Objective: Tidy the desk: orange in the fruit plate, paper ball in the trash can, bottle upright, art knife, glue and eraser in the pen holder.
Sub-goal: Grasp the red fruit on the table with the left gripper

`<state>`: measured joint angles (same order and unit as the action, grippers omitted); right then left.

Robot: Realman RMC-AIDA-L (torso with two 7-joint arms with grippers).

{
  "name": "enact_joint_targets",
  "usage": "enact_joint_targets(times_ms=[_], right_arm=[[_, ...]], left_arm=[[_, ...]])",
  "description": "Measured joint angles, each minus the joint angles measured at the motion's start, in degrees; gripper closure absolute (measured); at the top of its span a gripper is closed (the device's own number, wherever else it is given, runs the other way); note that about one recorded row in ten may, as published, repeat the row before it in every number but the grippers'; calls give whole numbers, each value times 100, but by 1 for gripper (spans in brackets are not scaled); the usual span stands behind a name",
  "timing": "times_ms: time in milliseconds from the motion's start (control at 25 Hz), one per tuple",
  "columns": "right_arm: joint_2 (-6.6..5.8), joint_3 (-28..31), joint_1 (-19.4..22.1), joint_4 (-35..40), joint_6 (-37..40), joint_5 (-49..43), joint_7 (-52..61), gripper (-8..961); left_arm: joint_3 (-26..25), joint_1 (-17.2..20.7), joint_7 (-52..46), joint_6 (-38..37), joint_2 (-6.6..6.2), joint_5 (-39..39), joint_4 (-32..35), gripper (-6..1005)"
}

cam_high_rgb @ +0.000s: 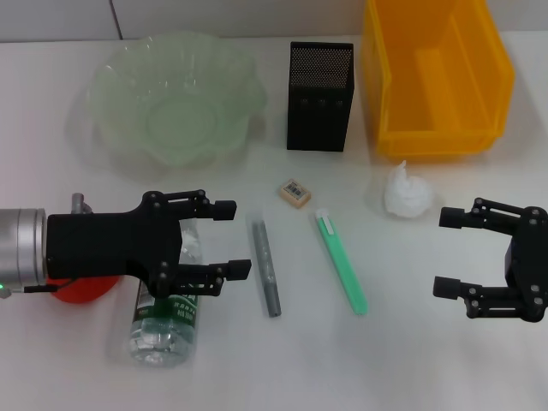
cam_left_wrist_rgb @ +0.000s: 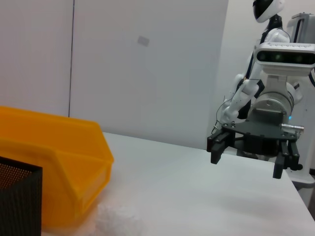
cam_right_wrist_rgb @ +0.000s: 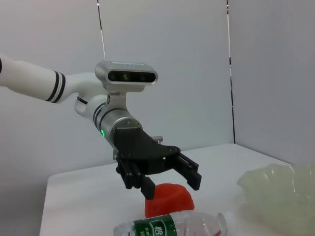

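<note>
The orange (cam_high_rgb: pixel 81 291) lies at the front left, partly hidden under my left arm; it also shows in the right wrist view (cam_right_wrist_rgb: pixel 170 199). The clear bottle (cam_high_rgb: pixel 167 321) lies on its side beside it. My left gripper (cam_high_rgb: pixel 233 238) is open and empty, hovering above the bottle. The white paper ball (cam_high_rgb: pixel 405 193) lies in front of the yellow trash bin (cam_high_rgb: pixel 437 128). The eraser (cam_high_rgb: pixel 294 192), a grey stick (cam_high_rgb: pixel 265 265) and a green stick (cam_high_rgb: pixel 342 264) lie in the middle. The black mesh pen holder (cam_high_rgb: pixel 319 94) stands behind them. My right gripper (cam_high_rgb: pixel 443 252) is open, right of the green stick.
The green glass fruit plate (cam_high_rgb: pixel 171 107) sits at the back left. The left wrist view shows the yellow bin (cam_left_wrist_rgb: pixel 54 162), the pen holder (cam_left_wrist_rgb: pixel 17 196), the paper ball (cam_left_wrist_rgb: pixel 115 219) and my right gripper (cam_left_wrist_rgb: pixel 246 164) farther off. The bottle (cam_right_wrist_rgb: pixel 172 227) shows in the right wrist view.
</note>
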<state>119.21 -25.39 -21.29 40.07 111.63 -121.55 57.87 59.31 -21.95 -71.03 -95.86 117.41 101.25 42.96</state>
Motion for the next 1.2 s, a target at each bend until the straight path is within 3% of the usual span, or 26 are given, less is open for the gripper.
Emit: enact_joint_targets(times_ms=[440,600,720,800,920,1000,1200], right_arm=[[6,49,7,-36,-70,8,-15,122],[6,51,-4,-65,-79,12,-16,122],[11,53,-22,-75,-86,19,-18,122],[12,52,-25,-81,-96,22,-19,122],[14,53,22,-80,-99,24,-19,123],[14,52,34,-81,-99,25,-18,123],[14,52,63,-78,-150,26,7,123]], left_arm=[[-142,69,-164,-127,48,-20,220,222],[-641,192,-124,-334,39,-24,255,225],[-641,192,-124,-334,39,-24,255,227],[-1772,539,-51,-373,14,-28,270,229],[-1772,539,-51,-373,14,-28,270,231],[-2118,943,248,-246,5,6,251,232],[-2091,1083,335,210,-1,238,145,236]])
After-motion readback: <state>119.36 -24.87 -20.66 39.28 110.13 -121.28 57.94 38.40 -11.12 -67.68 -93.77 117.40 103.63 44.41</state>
